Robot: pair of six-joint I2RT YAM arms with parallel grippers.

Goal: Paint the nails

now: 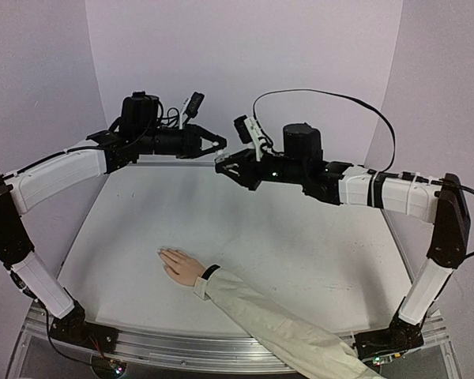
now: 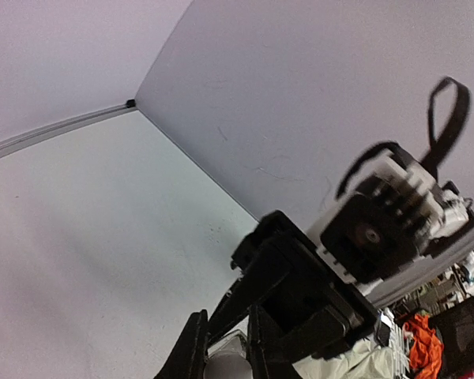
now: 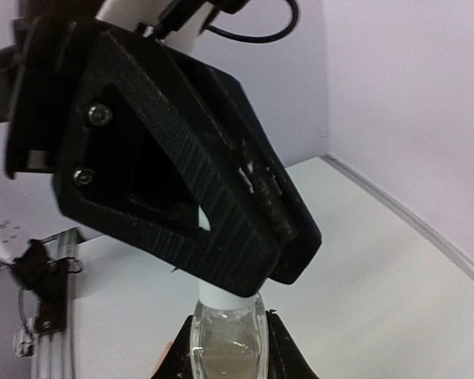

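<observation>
A light-skinned hand (image 1: pixel 182 265) with a black wristband and cream sleeve lies flat, palm down, on the near part of the table. Its nails (image 1: pixel 162 253) point left and are too small to tell apart. Both grippers meet high above the back of the table, far from the hand. My right gripper (image 1: pixel 221 166) (image 3: pixel 227 332) is shut on a small clear glass bottle (image 3: pixel 225 351) (image 2: pixel 229 344). On the bottle's white cap (image 3: pixel 220 300) (image 2: pixel 224 368) my left gripper (image 1: pixel 221 148) (image 2: pixel 226 332) is shut, its black body covering most of the cap.
The white tabletop (image 1: pixel 284 229) is boxed in by white walls at the back and sides. An aluminium rail (image 1: pixel 182 341) runs along the near edge. The sleeved forearm (image 1: pixel 268 320) crosses the near right part. A black cable (image 1: pixel 340 99) loops above the right arm.
</observation>
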